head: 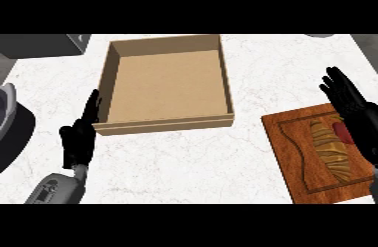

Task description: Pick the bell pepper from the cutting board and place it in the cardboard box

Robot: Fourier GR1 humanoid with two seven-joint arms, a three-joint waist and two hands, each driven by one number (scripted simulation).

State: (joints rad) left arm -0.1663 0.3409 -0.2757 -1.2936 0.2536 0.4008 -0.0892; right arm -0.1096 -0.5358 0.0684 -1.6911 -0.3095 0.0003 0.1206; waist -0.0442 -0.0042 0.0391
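The right robot hand [353, 111] sits over the far edge of the brown wooden cutting board [295, 156], fingers straight and close together, holding nothing, and it covers most of what's under it. All you can see of the red bell pepper [343, 132] is a small red sliver poking out beside the hand, still on the board and well apart from the box. Next to it is a golden-brown croissant [331, 150], and the board itself runs off the right edge. The open tan cardboard box [167, 84] has nothing in it, just bare bottom. The left robot hand [80, 136] rests on the white marble table [192, 166] just beside the box's left wall, fingers straight and together, nothing in it. Something dark and round [13, 128] is cut off at the left edge, can't tell what it is.
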